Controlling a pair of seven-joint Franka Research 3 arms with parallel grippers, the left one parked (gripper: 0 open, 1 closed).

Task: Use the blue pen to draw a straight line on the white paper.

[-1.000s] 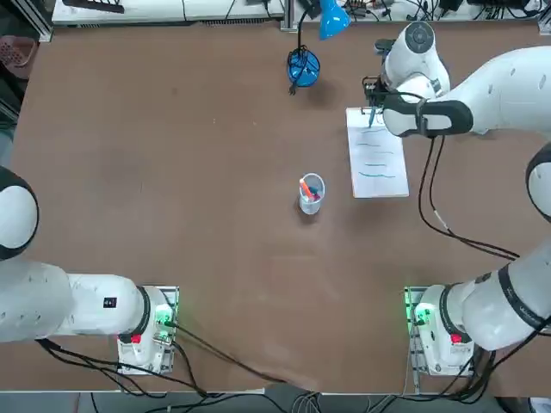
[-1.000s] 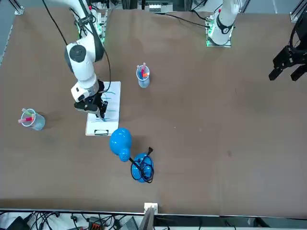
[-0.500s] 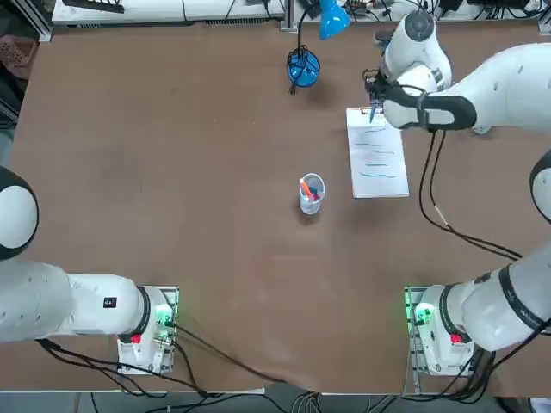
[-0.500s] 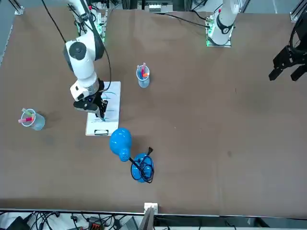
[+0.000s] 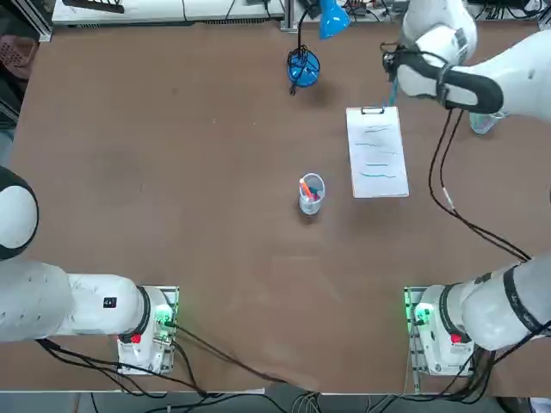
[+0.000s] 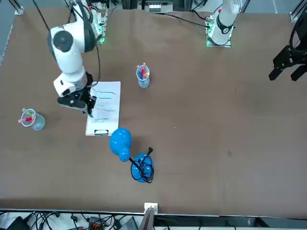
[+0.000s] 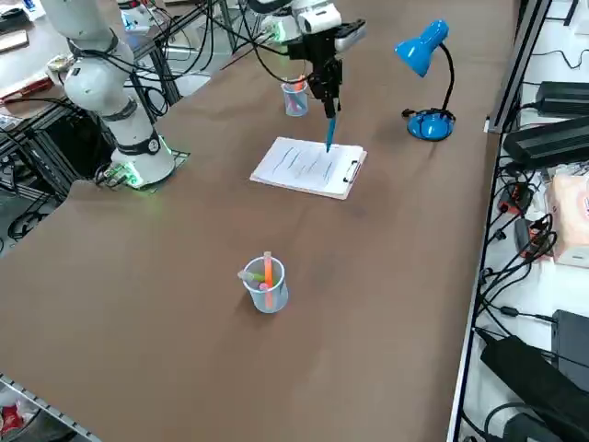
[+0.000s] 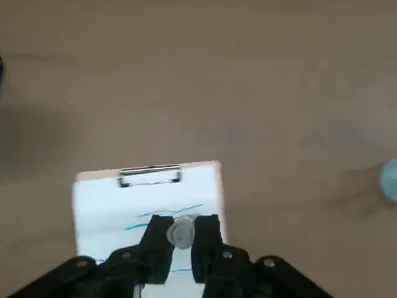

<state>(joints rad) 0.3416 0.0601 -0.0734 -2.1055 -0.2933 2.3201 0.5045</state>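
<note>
The right end effector (image 7: 330, 109) is closed on the blue pen (image 7: 331, 131). Its 2 fingers pinch the pen, 1 on each side, and the pen's round end (image 8: 180, 233) shows between them. The pen points down, close to upright. From overhead, the pen is just outside the clip edge of the paper (image 5: 377, 155), near the corner by the clip (image 5: 373, 110). The side view shows the pen in front of part of the paper. It is hard to tell how high the tip is.

The paper lies flat on a board (image 8: 218, 186) on the counter (image 5: 215, 198). The clip is on the short edge far from the robot's bases. A few short, wavy teal lines (image 5: 376, 175) go across the paper, 1 after another, with white gaps between them.

There are 2 clear cups on the counter. The middle cup (image 5: 312, 196) is to the left of the paper and apart from it. It has an orange pen (image 5: 305, 186) and some other pens in it. The other cup (image 7: 267, 287) is on the right side of the paper, and it has orange, green and pink pens in it. The blue lamp (image 7: 429, 123) stands past the paper, over to the left, with its black cord by its round base.
</note>
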